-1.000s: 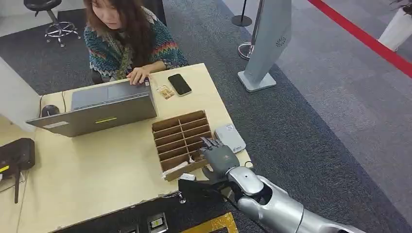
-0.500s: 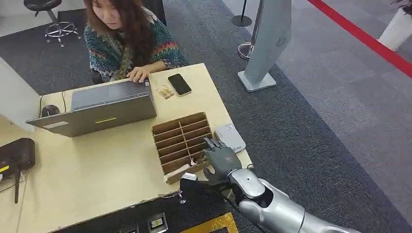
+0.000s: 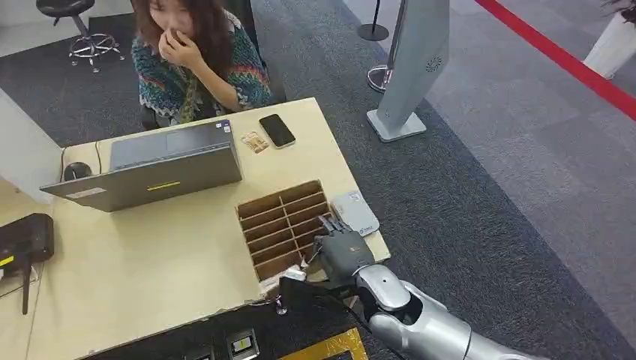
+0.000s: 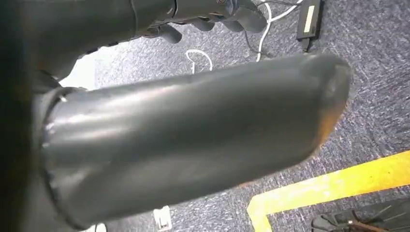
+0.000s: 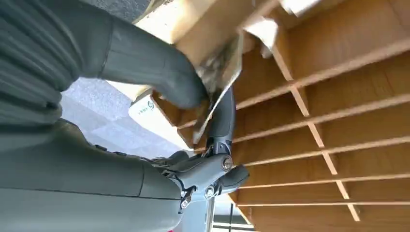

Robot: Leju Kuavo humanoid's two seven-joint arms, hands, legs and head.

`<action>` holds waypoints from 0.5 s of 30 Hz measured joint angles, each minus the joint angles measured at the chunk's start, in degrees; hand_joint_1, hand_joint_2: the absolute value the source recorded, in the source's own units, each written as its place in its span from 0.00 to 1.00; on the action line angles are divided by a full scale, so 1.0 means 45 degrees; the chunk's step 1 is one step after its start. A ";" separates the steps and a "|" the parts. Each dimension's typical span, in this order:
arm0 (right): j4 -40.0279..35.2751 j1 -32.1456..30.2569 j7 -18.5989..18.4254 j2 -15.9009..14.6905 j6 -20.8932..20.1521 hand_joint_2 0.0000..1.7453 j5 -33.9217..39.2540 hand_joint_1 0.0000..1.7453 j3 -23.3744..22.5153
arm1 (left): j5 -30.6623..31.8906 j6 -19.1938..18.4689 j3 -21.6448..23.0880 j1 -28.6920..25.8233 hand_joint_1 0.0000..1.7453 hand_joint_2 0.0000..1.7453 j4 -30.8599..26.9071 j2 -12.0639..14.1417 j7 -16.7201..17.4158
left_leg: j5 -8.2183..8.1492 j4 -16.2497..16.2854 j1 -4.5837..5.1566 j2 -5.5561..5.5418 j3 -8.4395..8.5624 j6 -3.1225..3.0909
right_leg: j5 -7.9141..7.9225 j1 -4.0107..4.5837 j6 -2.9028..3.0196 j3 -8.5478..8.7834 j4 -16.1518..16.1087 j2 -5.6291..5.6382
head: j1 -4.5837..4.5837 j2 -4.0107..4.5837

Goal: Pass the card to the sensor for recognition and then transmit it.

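Note:
My right hand (image 3: pixel 342 250) is at the near right corner of the wooden slotted card holder (image 3: pixel 279 223) on the desk. In the right wrist view its thumb (image 5: pixel 159 72) and a dark finger (image 5: pixel 222 116) pinch a thin printed card (image 5: pixel 221 71) at the edge of the holder's slots (image 5: pixel 338 82). The flat white-and-grey sensor (image 3: pixel 355 211) lies on the desk just right of the holder, beyond my fingers. My left hand (image 4: pixel 193 145) hangs over carpet floor, its thumb large in the left wrist view, its fingers (image 4: pixel 212 17) loose and holding nothing.
A person (image 3: pixel 196 60) sits at the far side of the desk with a hand raised to the face. An open laptop (image 3: pixel 150 169), a black phone (image 3: pixel 277 130), a small card (image 3: pixel 255 142) and a black router (image 3: pixel 26 238) are on the desk. A grey kiosk stand (image 3: pixel 409 67) is at the right.
The person has lifted a hand from the laptop to the face. My right hand has drawn slightly toward me at the holder's corner, and the holder has shifted a little with it.

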State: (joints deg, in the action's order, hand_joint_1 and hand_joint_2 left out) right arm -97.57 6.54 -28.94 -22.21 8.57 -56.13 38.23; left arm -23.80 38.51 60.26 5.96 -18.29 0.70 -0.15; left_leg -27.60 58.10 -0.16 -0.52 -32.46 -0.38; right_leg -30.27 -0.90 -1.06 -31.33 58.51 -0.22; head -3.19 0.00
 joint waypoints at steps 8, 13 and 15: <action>0.0180 0.0016 0.0146 0.0058 0.0126 1.00 0.0005 1.00 0.0024 | -0.0126 0.0019 0.0015 0.0002 0.00 0.00 0.0000 -0.0005 0.0000 | 0.0000 0.0000 0.0000 0.0001 0.0001 0.0000 | 0.0000 0.0001 0.0000 0.0001 0.0000 0.0006 | 0.0000 0.0000; 0.0248 0.0037 0.0194 0.0097 0.0146 1.00 0.0015 1.00 0.0024 | -0.0146 0.0005 0.0019 0.0001 0.00 0.00 0.0000 -0.0005 0.0000 | 0.0000 0.0000 0.0000 0.0001 0.0002 0.0000 | 0.0000 0.0001 0.0000 0.0001 0.0000 0.0007 | 0.0000 0.0000; 0.0287 0.0051 0.0224 0.0112 0.0165 1.00 0.0019 1.00 0.0024 | -0.0146 0.0000 0.0029 0.0001 0.00 0.00 0.0000 -0.0015 0.0000 | 0.0000 0.0000 0.0000 0.0001 0.0003 0.0000 | 0.0001 0.0001 0.0000 0.0002 0.0001 0.0008 | 0.0000 0.0000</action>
State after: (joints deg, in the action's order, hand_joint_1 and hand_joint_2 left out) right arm -96.28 6.77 -27.93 -21.70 9.31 -56.04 38.34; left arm -24.46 38.51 60.39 5.97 -18.29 0.63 -0.15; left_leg -27.60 58.10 -0.16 -0.52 -32.45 -0.38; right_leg -30.27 -0.90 -1.06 -31.32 58.52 -0.19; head -3.19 0.00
